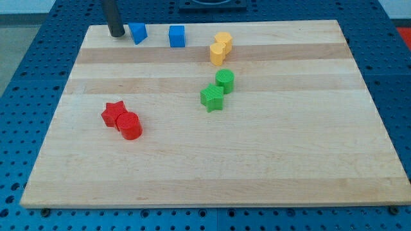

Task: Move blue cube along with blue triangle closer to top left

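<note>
The blue triangle (138,33) sits near the board's top edge, left of centre. The blue cube (177,36) stands a little to its right, apart from it. My tip (116,34) is at the view's top left, just left of the blue triangle, close to it with a small gap. The rod rises out of the top of the view.
Two yellow blocks (220,48) touch each other right of the blue cube. A green cylinder (225,81) and green star (211,97) sit at mid board. A red star (114,113) and red cylinder (130,126) lie at the left. The wooden board (289,160) rests on a blue perforated table.
</note>
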`<act>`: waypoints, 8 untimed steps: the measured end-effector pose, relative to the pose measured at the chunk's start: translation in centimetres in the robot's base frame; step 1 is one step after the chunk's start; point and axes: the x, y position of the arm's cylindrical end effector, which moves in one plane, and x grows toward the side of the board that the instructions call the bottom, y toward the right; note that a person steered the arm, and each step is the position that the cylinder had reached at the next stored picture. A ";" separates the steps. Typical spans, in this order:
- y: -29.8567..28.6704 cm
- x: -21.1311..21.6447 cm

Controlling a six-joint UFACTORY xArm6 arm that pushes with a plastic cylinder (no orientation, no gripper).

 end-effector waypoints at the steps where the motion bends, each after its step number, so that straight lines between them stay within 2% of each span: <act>1: 1.1 0.0; 3: 5.5 1.2; 4: 3.1 4.6; 5: 6.1 10.2; 6: 13.7 11.2; 7: 16.9 8.3; 8: 17.4 5.4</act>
